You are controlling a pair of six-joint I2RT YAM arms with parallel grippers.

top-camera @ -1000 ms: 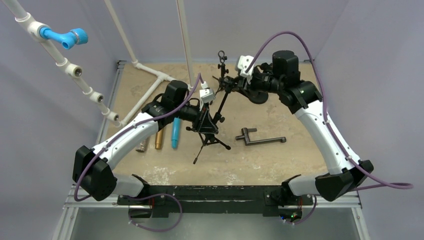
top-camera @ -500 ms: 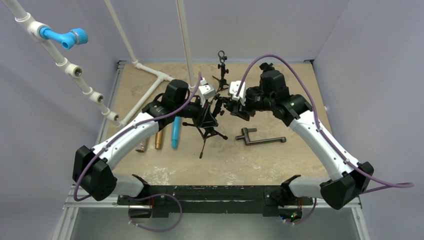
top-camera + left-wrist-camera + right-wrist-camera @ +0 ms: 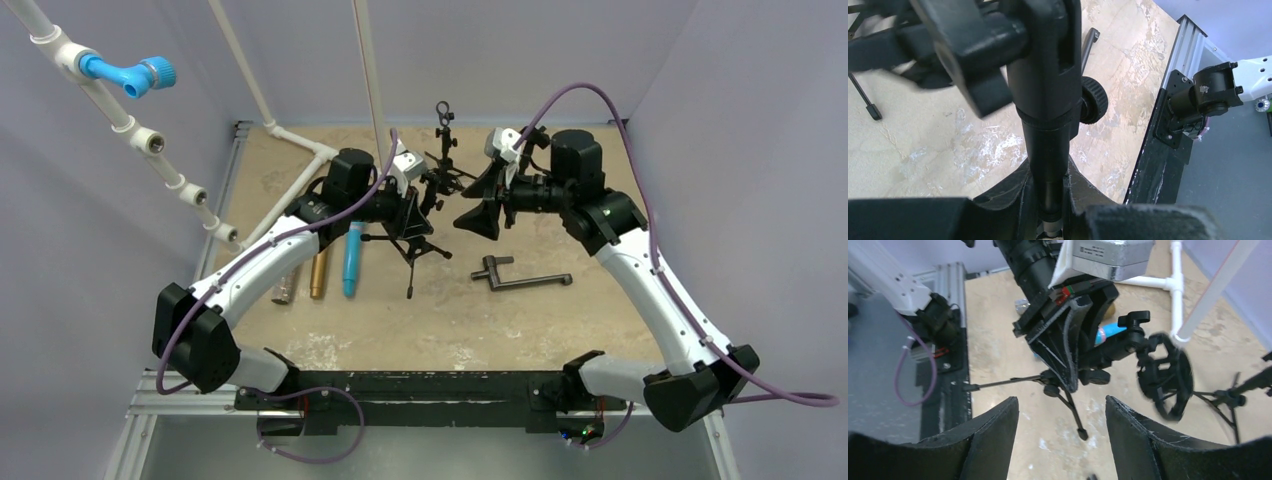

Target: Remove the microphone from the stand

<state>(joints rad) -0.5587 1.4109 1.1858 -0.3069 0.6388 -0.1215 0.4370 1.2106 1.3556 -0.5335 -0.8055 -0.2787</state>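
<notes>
A small black tripod stand (image 3: 412, 250) hangs tilted above the table, and my left gripper (image 3: 410, 215) is shut on its column (image 3: 1048, 125). The left wrist view shows both pads pressed against the column. The ring-shaped holder (image 3: 1165, 377) at the stand's top shows nothing inside it. I cannot make out the microphone for certain. A blue cylinder (image 3: 352, 262) lies on the table just left of the stand. My right gripper (image 3: 478, 195) hovers to the right of the stand, apart from it, open and with nothing between its fingers (image 3: 993, 432).
Gold (image 3: 319, 276) and silver (image 3: 286, 290) cylinders lie beside the blue one. A black L-shaped bar (image 3: 520, 278) lies right of centre. A second black stand (image 3: 443, 135) is at the back. White pipes (image 3: 300, 140) run along the left.
The right gripper has drawn back from the stand's top and opened wider. The left arm has swung the stand slightly toward the back, its legs turning.
</notes>
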